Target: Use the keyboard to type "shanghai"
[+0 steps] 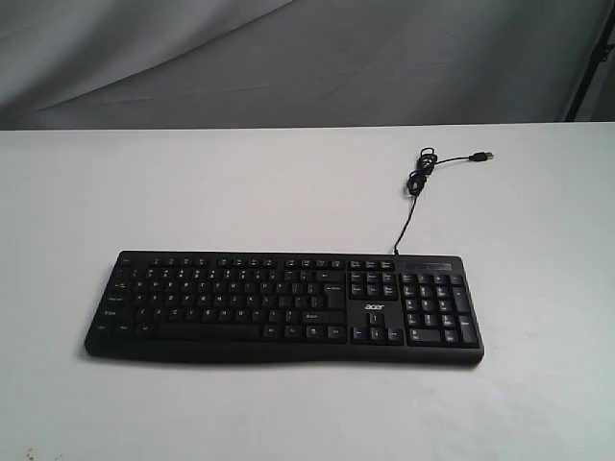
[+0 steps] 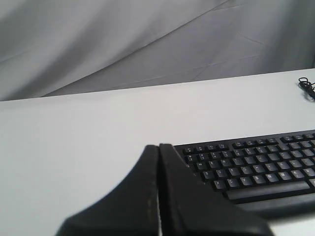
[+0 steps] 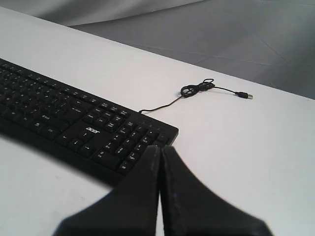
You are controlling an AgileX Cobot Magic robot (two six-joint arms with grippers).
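Note:
The black keyboard with number pad and "acer" logo lies flat on the white table, its long side toward the front edge. Its thin black cable runs from the back right and ends in a loose coil with a USB plug. Neither arm shows in the exterior view. My left gripper is shut with nothing in it, off the keyboard's left end. My right gripper is also shut and holds nothing, by the number pad corner of the keyboard.
The white table runs back to a grey cloth backdrop. The coiled cable and plug lie on the table behind the number pad. A dark upright stands at the far right behind the table.

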